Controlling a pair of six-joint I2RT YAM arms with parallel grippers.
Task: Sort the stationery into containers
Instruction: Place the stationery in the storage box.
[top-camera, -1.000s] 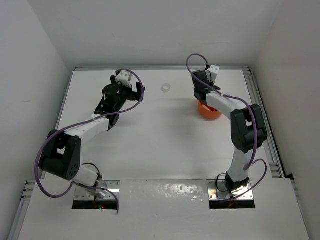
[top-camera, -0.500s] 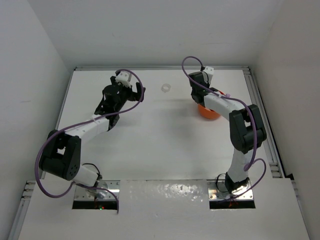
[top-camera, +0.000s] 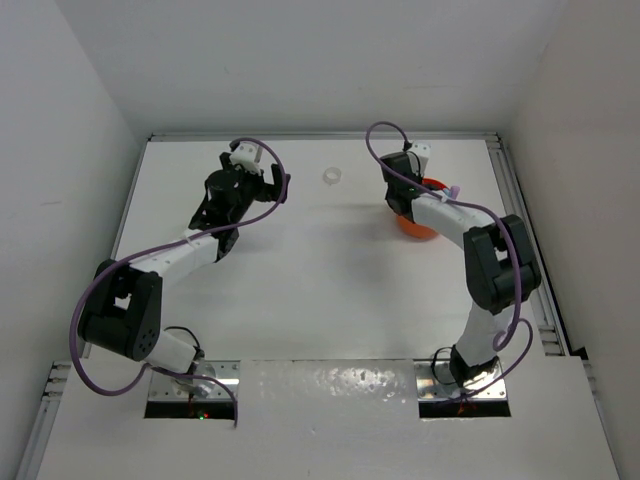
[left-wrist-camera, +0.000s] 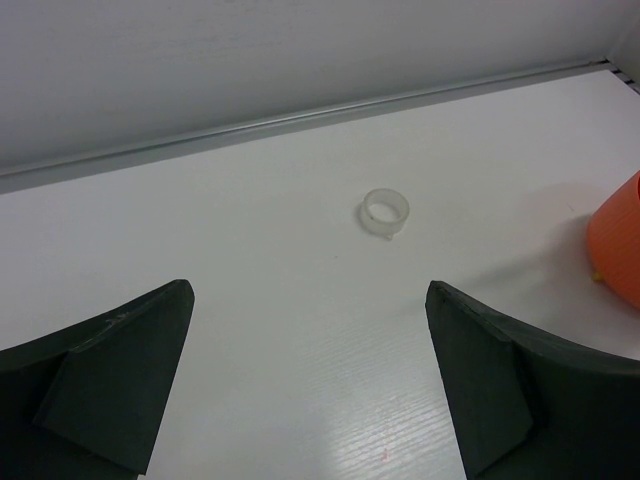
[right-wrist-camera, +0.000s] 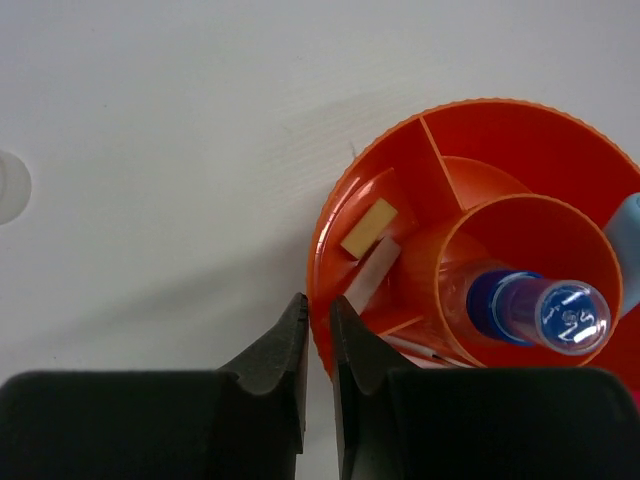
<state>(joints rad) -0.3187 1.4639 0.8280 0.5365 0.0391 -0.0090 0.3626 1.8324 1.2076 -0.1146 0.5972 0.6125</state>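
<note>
The round orange tub (right-wrist-camera: 480, 105) with inner dividers stands at the back right (top-camera: 421, 224). In it are a small blue bottle (right-wrist-camera: 530, 305) in the middle cup, a tan block (right-wrist-camera: 368, 228) and a pale strip (right-wrist-camera: 372, 272). My right gripper (right-wrist-camera: 318, 300) (top-camera: 403, 200) is shut on the tub's left rim, one finger outside and one inside. A clear ring (left-wrist-camera: 385, 212) (top-camera: 332, 177) lies on the table ahead of my left gripper (left-wrist-camera: 310, 300) (top-camera: 272, 185), which is open, holds nothing and hovers short of the ring.
The white table ends at a metal rail and back wall (left-wrist-camera: 300, 120) just behind the ring. The tub's edge (left-wrist-camera: 620, 240) shows at the right of the left wrist view. The ring (right-wrist-camera: 8, 187) lies left of the tub.
My right gripper has closed onto the tub's rim and its wrist has shifted slightly nearer. The left arm and the ring have not moved.
</note>
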